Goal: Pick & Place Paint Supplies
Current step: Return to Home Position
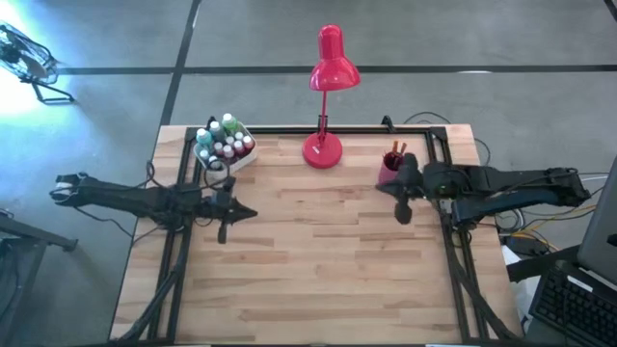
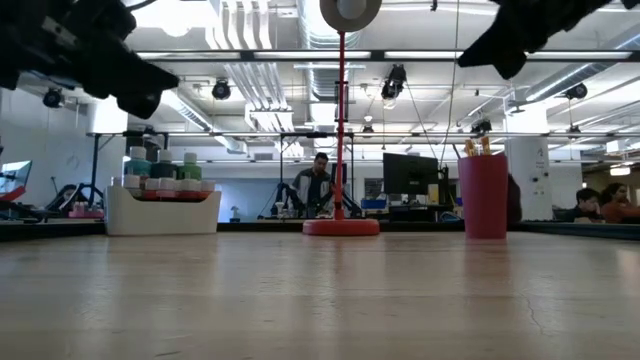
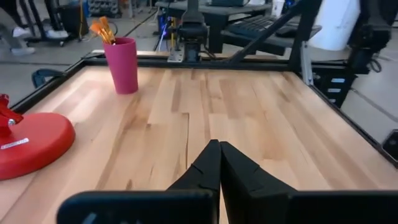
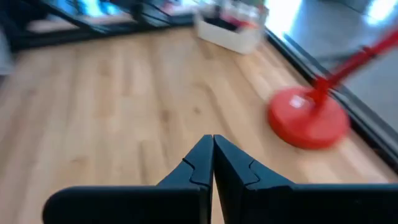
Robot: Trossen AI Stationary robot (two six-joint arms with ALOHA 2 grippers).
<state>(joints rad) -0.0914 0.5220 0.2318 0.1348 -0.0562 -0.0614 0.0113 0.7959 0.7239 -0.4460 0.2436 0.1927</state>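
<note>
Left gripper (image 3: 219, 149): clenched, fingers pressed flat together, nothing between them; hanging above the left half of the table (image 1: 318, 260), pointing across toward the right side.
Right gripper (image 4: 213, 146): clenched too and empty; raised over the right half, aimed back toward the left.
Paint bottles (image 1: 224, 143): packed upright in the white bin (image 2: 163, 212), caps up, green and white tops showing over the red ones.
Bin position: far-left corner of the table, just behind and to the far side of the left gripper; left arm clearly the nearer one.
Paintbrushes (image 3: 102, 28): standing in the pink cup (image 2: 484, 195), long axis close to upright, orange ends poking above the rim.
Cup position: far-right part of the table, just beside the right gripper on its far side; right arm the nearer one.
Red lamp (image 1: 322, 149): between bin and cup at the far edge, well apart from both grippers.
Loose supplies: none seen on the bare wood from any view.
Step in hand, by judgement: sorting looks finished, with only the pull-back to rest left.
What the pull-back turns on: right wrist close to the cup, so a straight retreat away from it, not a swing toward the far edge; on the left, plenty of room from the bin.
</note>
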